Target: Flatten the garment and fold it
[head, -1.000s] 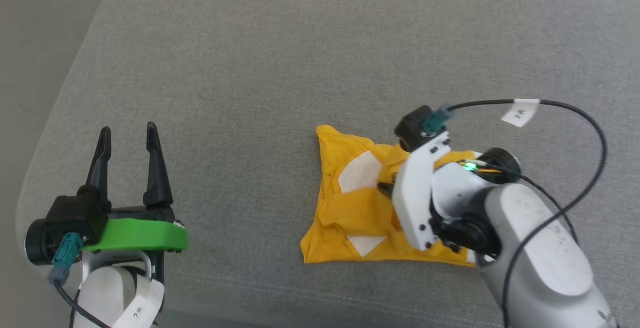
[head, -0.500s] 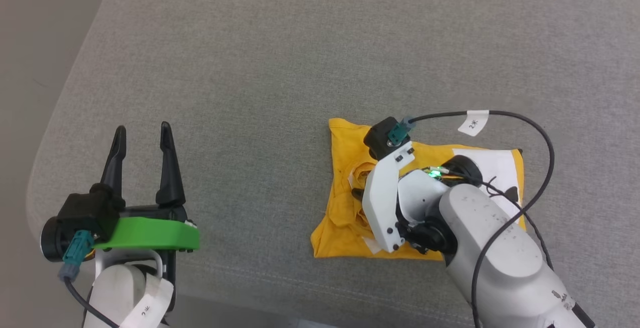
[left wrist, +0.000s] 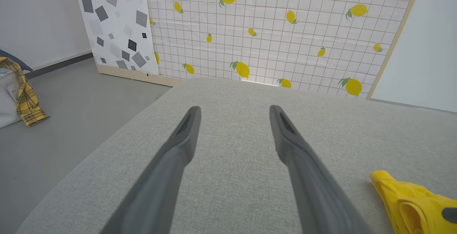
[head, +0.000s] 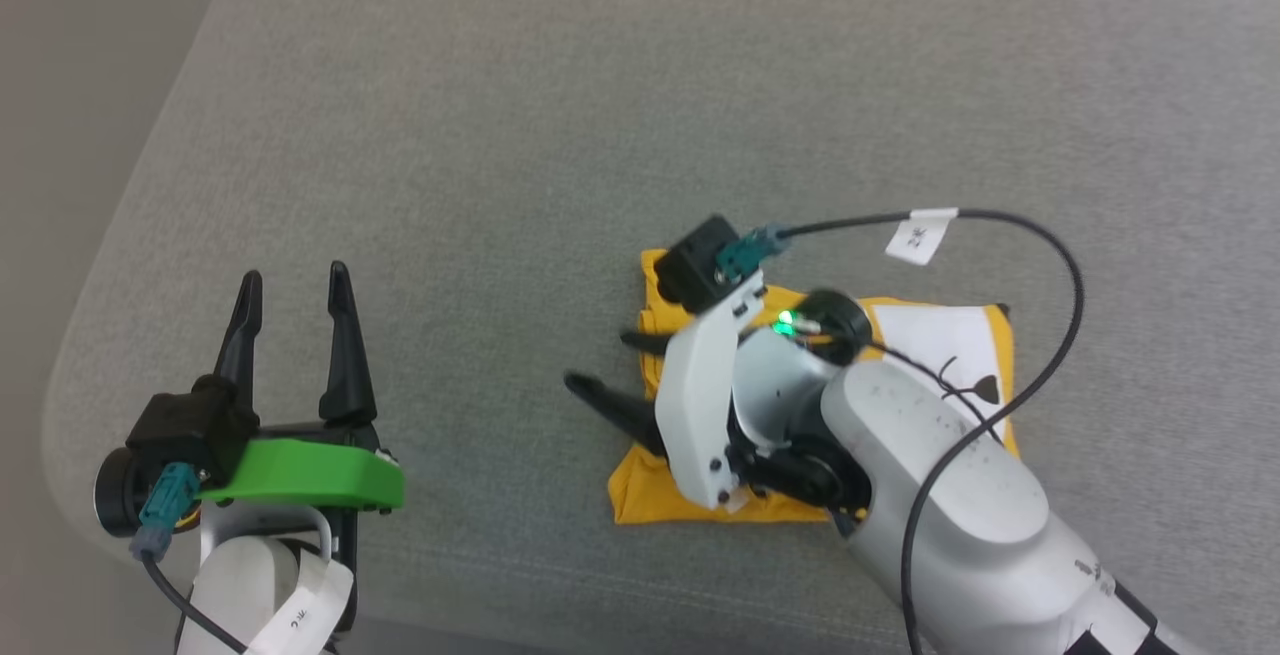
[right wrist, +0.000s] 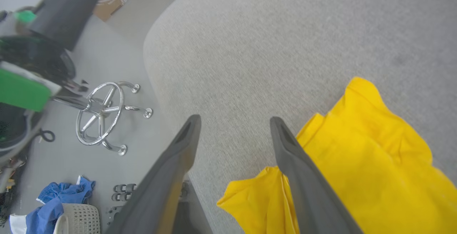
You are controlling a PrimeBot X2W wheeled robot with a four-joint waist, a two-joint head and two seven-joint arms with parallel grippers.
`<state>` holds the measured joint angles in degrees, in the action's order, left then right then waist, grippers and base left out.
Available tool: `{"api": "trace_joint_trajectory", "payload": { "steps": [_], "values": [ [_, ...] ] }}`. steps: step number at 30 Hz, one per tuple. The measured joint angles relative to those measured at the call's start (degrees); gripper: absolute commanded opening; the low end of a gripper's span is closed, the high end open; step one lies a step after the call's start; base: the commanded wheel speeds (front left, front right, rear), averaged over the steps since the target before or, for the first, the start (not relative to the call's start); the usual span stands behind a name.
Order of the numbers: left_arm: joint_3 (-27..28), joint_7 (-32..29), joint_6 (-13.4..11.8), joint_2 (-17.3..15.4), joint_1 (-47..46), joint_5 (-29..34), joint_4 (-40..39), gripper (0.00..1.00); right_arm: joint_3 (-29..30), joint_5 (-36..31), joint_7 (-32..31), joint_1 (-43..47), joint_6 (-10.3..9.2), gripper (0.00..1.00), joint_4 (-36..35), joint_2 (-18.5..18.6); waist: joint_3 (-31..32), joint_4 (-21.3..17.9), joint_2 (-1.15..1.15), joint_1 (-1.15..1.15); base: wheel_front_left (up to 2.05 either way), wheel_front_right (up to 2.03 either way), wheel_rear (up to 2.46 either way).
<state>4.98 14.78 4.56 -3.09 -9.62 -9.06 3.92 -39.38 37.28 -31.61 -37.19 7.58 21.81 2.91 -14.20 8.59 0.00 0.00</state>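
The garment (head: 645, 495) is a bright yellow T-shirt lying bunched and partly folded on the grey cushion, with a white patch (head: 935, 340) bearing black marks at its right end. My right arm covers most of it. My right gripper (head: 597, 360) points left over the shirt's left edge, open, with nothing between its fingers. In the right wrist view the right gripper (right wrist: 234, 119) hangs above bare cushion, and the garment (right wrist: 375, 155) lies under and beside one finger. My left gripper (head: 294, 275) stands open at the lower left, far from the shirt. In the left wrist view the left gripper (left wrist: 234, 108) is open, and a yellow corner of the garment (left wrist: 410, 202) shows at the lower right.
The grey cushion (head: 500, 135) has a rounded edge on the left, with floor beyond it. On the floor are a chrome chair base (right wrist: 103, 116) and a basket with blue cloth (right wrist: 60, 216). A lemon-patterned panel (left wrist: 278, 30) stands behind the cushion.
My right gripper has opened and let go of the yellow fabric, then moved left so its fingers reach past the shirt's left edge. The left arm holds still.
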Motion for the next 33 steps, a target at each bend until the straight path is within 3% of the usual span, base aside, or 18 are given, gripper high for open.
{"api": "trace_joint_trajectory", "payload": {
  "steps": [5, 9, 20, 27, 33],
  "values": [
    [0.6, 0.0, 0.4, 0.0, 0.6, 0.2, 1.7, 1.00, 2.9, -2.2, 7.9, -1.0, 0.00, 1.00, -4.5, -0.1, 2.5, -1.7, 0.00, 0.00, 0.00, 0.00, 0.00],
    [1.4, 0.0, 0.4, 0.0, 1.4, 0.5, 3.0, 1.00, 8.6, -6.4, 16.2, -0.5, 0.00, 1.00, -8.5, 1.6, 4.5, -3.6, 0.00, 0.00, 0.00, 0.00, 0.00],
    [0.5, 0.0, -1.2, 0.0, 1.7, 0.8, 4.0, 1.00, 32.8, -16.5, 39.5, 13.2, 0.00, 1.00, -13.5, 6.1, 9.1, -8.5, 0.00, 0.00, 0.00, 0.00, 0.00],
    [-0.9, 0.0, -1.6, 0.0, 1.7, -0.1, 5.3, 1.00, 44.8, -19.2, 42.3, 22.2, -0.01, 1.00, -12.7, 5.9, 10.4, -9.0, 0.00, 0.00, 0.00, 0.00, 0.00],
    [-1.5, 0.0, -1.9, 0.0, 1.9, 0.0, 5.9, 1.00, 46.4, -20.4, 42.1, 27.5, 0.00, 1.00, -11.2, 5.3, 10.9, -8.9, 0.00, 0.00, 0.00, 0.00, 0.00]
  ]
}}
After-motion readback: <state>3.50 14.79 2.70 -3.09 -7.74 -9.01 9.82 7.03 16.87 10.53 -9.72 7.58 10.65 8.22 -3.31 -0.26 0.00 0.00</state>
